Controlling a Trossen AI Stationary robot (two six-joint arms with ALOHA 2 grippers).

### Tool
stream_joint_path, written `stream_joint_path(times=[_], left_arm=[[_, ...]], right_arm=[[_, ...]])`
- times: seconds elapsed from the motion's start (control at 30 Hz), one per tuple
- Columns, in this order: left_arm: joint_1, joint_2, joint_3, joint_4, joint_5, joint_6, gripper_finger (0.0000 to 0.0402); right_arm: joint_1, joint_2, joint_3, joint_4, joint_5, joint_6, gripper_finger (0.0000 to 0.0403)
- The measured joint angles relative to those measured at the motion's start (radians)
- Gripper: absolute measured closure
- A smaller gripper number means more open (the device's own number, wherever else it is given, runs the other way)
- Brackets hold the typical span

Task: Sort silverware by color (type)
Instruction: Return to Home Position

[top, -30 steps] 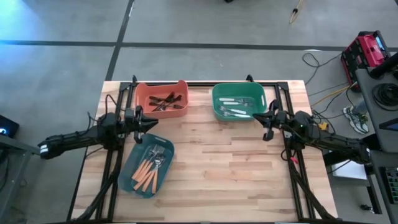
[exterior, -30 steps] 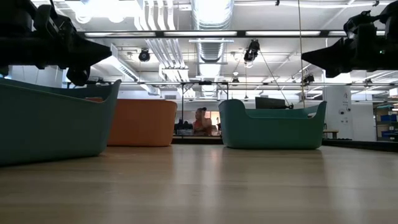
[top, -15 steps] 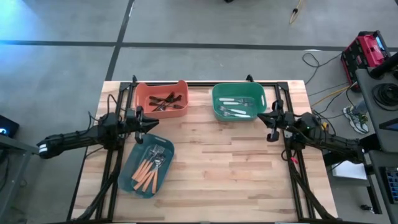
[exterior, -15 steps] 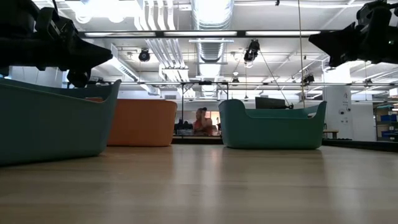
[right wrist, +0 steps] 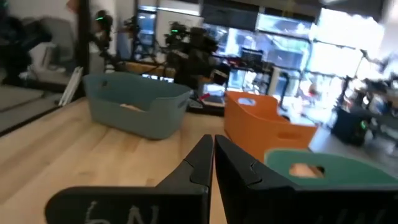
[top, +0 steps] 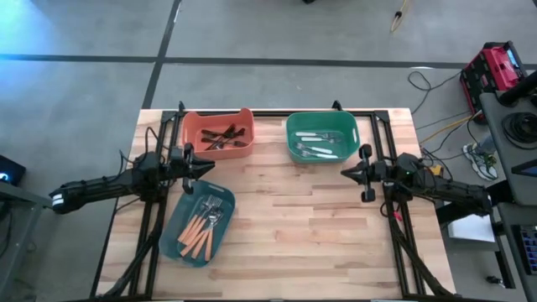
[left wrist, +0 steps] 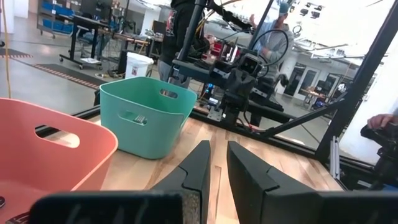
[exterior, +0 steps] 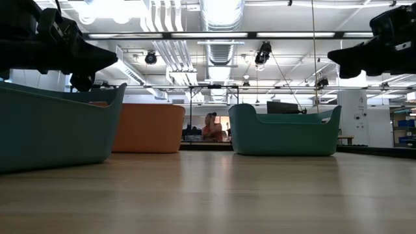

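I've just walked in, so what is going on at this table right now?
The sorting looks finished. The black forks lie in the orange bin, the white-handled forks in the green bin, and the orange-handled forks in the blue-green bin. The left gripper hovers between the orange and blue-green bins, the right gripper beside the green bin; both are empty, and no silverware lies on the bare table.

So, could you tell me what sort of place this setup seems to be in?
Likely a robotics lab or workshop: exposed ceiling ducts, concrete floor, and more workbenches beyond the wooden table.
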Motion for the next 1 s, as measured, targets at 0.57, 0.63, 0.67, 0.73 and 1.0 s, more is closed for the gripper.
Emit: stream_joint_path(times=[0.57,0.63,0.67,0.73,1.0], left_arm=[[0.0,0.005,0.0,0.001,0.0,0.0,0.0365],[0.0,0.005,0.0,0.0,0.0,0.0,0.0365],[0.0,0.005,0.0,0.0,0.0,0.0,0.0365],[0.0,0.005,0.0,0.001,0.0,0.0,0.0365],[0.0,0.007,0.0,0.0,0.0,0.0,0.0365]], right_arm=[[0.143,0.004,0.0,0.006,-0.02,0.015,0.0394],[0.144,0.008,0.0,0.021,-0.023,0.15,0.0394],[0.143,0.008,0.0,0.032,-0.023,0.223,0.0394],[0.143,0.006,0.0,0.036,-0.037,0.346,0.0394],[0.143,0.021,0.0,0.028,-0.116,0.42,0.0394]])
